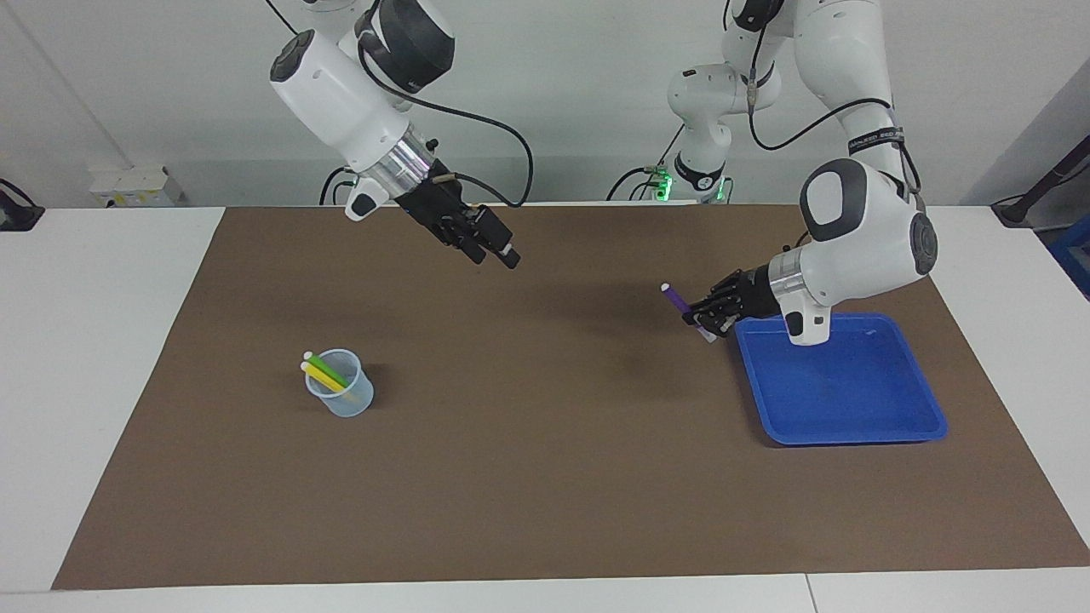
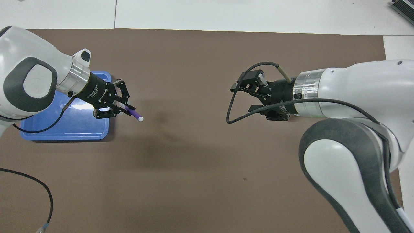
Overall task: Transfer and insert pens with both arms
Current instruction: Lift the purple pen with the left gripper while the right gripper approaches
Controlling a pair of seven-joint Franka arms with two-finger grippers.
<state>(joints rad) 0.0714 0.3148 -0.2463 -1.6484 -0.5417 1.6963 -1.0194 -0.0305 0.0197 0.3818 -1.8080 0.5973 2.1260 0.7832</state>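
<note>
The left gripper (image 1: 700, 319) holds the purple pen (image 1: 679, 301) over the brown mat (image 1: 545, 477), beside the blue tray (image 1: 843, 426). The right gripper (image 1: 498, 253) hangs over the mat with jaws apart and nothing between them.

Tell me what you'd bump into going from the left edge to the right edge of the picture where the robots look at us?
Clear cup with the yellow pen and green pen → right gripper up in the air → purple pen → left gripper holding it → blue tray.

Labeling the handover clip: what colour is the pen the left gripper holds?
Purple, with a whitish tip. The pen in the left gripper shows best in the overhead view.
</note>
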